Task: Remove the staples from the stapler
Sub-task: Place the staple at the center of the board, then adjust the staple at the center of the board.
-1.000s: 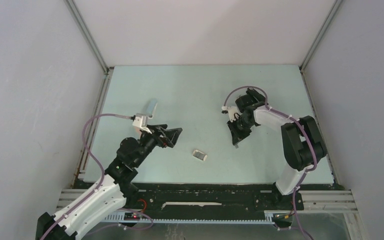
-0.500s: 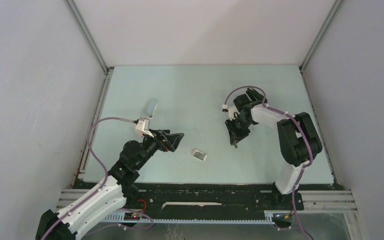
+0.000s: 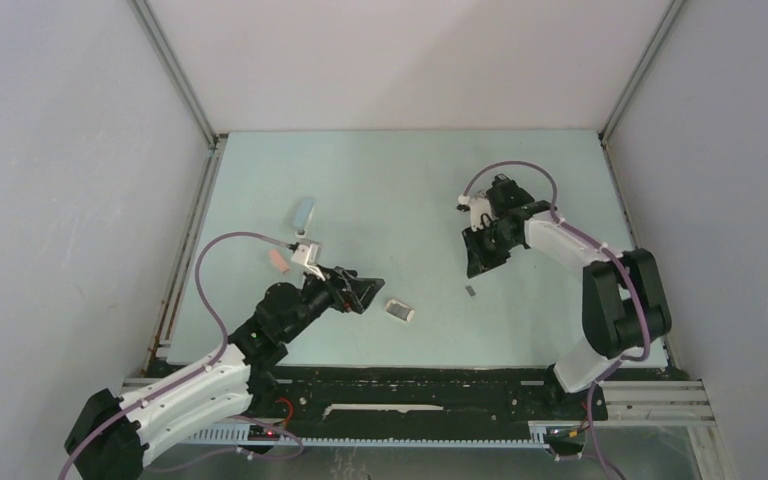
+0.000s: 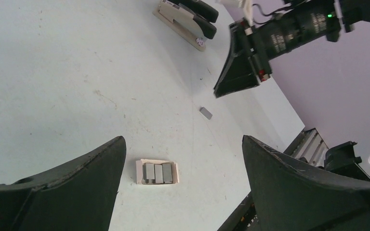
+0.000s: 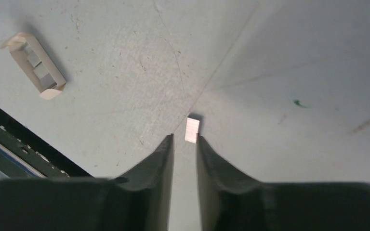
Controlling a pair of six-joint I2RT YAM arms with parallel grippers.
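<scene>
Right gripper (image 5: 184, 138) had its jaws just a crack apart with nothing between them. One short staple strip (image 5: 191, 130) lay flat on the desk (image 3: 390, 180) right past the tips, right of centre and toward the near edge. More staples (image 4: 157, 173) sat in a little cream tray (image 4: 138, 173) close to the near edge, about midway along it. Left gripper (image 4: 183, 139) hung to the left of that tray, jaws spread wide and empty.
</scene>
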